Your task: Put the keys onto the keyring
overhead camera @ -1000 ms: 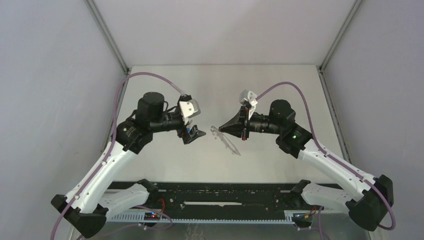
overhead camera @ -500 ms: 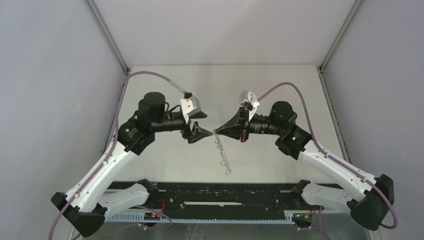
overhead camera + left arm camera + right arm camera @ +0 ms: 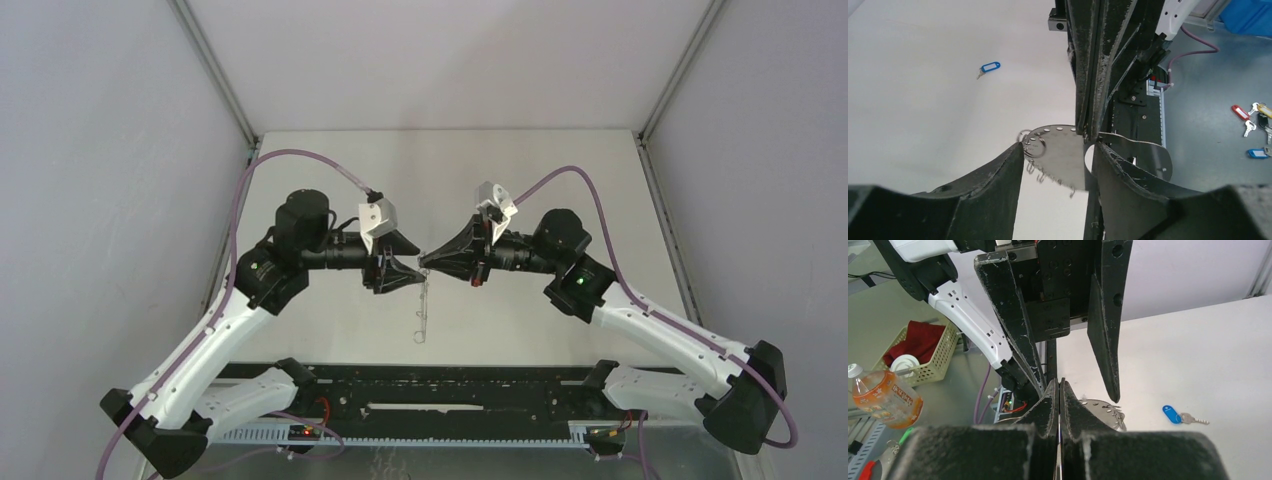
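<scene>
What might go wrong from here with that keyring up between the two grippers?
1. The right gripper pinches the keyring by its edge only; the left gripper, jaws open astride it, might knock it loose.
2. The grippers' fingers stand nearly tip to tip and might collide.
3. One blue-tagged key and the other key lie on the table; with both grippers at the ring, neither is free to fetch them.
</scene>
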`<state>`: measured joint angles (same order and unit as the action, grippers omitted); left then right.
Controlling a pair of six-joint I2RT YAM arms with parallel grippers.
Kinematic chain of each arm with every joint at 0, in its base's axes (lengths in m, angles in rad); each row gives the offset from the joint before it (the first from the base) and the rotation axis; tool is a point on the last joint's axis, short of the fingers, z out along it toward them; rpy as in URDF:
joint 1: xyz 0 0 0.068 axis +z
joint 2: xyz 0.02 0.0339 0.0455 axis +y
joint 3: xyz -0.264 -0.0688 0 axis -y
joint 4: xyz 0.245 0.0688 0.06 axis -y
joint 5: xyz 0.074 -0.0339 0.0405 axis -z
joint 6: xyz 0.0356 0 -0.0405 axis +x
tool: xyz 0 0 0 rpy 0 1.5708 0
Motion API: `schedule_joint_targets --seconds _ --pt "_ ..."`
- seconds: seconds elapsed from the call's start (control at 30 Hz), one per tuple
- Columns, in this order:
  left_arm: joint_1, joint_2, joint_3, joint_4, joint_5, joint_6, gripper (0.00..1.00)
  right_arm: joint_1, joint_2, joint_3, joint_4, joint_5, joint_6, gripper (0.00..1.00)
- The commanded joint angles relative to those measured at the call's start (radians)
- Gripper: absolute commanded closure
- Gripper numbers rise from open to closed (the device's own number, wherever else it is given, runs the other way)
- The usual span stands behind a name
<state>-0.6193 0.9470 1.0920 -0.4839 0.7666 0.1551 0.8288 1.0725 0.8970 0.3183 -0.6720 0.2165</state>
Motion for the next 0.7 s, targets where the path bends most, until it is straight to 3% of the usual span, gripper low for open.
schedule_joint_targets --seconds 0.0,0.33,0.67 --pt "-0.008 -0.022 -0.016 0.038 0.062 -0.032 0.41 0.015 0.005 0.026 0.076 0.031 0.013 1.00" --pt "-0.007 -0.024 -0.004 0.059 0.066 -0.055 0.50 0.024 0.018 0.027 0.067 0.010 -0.002 1.00" --pt "-0.006 -0.020 -0.010 0.043 0.085 -0.041 0.90 0.026 0.008 0.026 0.096 0.012 0.018 1.00"
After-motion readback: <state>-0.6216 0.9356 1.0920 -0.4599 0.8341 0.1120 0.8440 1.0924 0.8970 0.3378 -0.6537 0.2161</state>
